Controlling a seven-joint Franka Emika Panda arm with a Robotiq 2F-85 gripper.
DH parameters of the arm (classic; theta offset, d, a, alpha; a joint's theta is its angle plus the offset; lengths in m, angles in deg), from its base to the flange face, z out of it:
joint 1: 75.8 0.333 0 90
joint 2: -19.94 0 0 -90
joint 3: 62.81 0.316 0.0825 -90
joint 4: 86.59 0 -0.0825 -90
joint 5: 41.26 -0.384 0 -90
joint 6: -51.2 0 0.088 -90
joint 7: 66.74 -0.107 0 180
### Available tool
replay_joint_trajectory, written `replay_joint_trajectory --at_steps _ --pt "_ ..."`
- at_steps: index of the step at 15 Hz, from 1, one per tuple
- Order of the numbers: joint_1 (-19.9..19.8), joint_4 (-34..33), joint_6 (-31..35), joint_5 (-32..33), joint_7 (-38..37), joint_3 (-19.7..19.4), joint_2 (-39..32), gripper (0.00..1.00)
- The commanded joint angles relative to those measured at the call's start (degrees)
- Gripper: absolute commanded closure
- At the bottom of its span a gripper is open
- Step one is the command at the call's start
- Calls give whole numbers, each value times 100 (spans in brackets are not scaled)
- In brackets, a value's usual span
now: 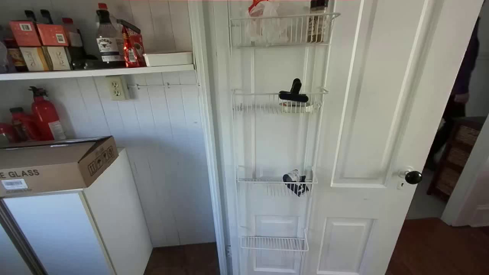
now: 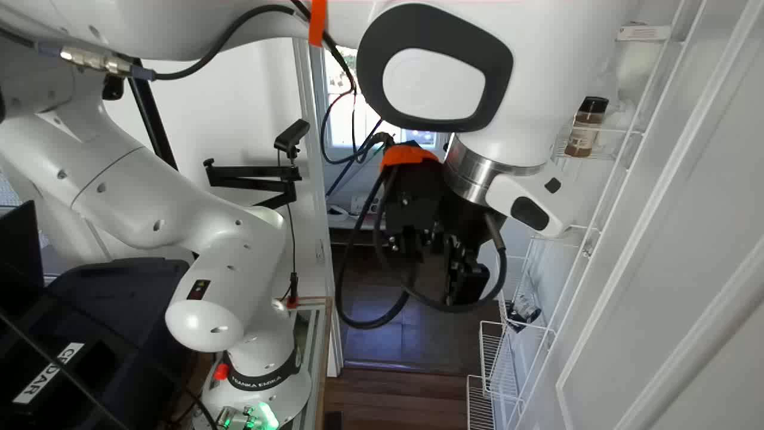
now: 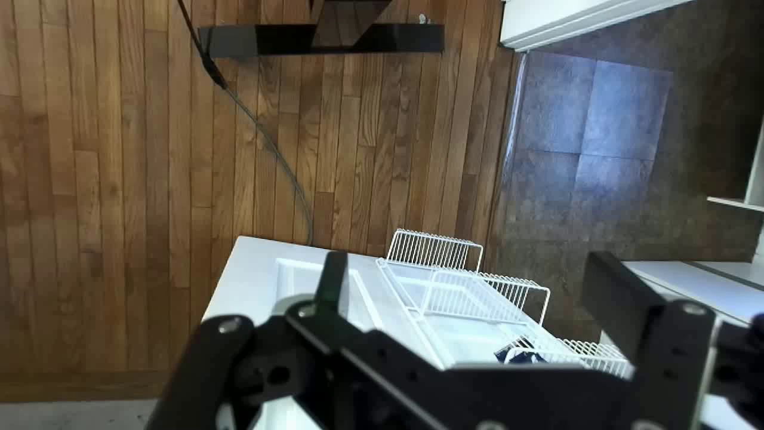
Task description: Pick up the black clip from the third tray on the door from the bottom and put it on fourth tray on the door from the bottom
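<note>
Well, this looks not yet started! There's the small, flat-bodied black clip (image 1: 293, 95), stubby handle pointing up, sitting at rim height on the white, close-wired third tray (image 1: 256, 102) of the tall, white, panelled door (image 1: 366, 126). I make it three by counting from the white wire lowest basket (image 3: 434, 249), well beneath the third tray. Next one down from the third tray is the shallow, thin-railed white wire second tray (image 1: 263, 181), and that's holding a black-and-white patterned item (image 1: 296, 183), not our clip. So lift and transfer both look still to come, I'd say! Inside the third tray there's a pale, round, roll-like thing (image 1: 296, 109) just under the clip; whether the clip rests on that or on the tray's own wires, I can't tell. And the black two-fingered metal gripper (image 3: 470, 270)? Well apart from the third tray, jaws spread wide, nothing between them. What's left, then? By my reading, picking up the clip and putting it on the fourth tray; then, if anything, parking the white, jointed arm (image 2: 164, 197).
</note>
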Motion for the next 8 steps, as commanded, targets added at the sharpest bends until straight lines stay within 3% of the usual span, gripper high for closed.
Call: replay_joint_trajectory --at_steps 1,6,8 --pt "-74 -13 -11 -34 39 56 -13 0" --pt "-74 -14 -11 -34 39 56 -12 0" --pt "176 -15 308 -169 379 63 -204 0"
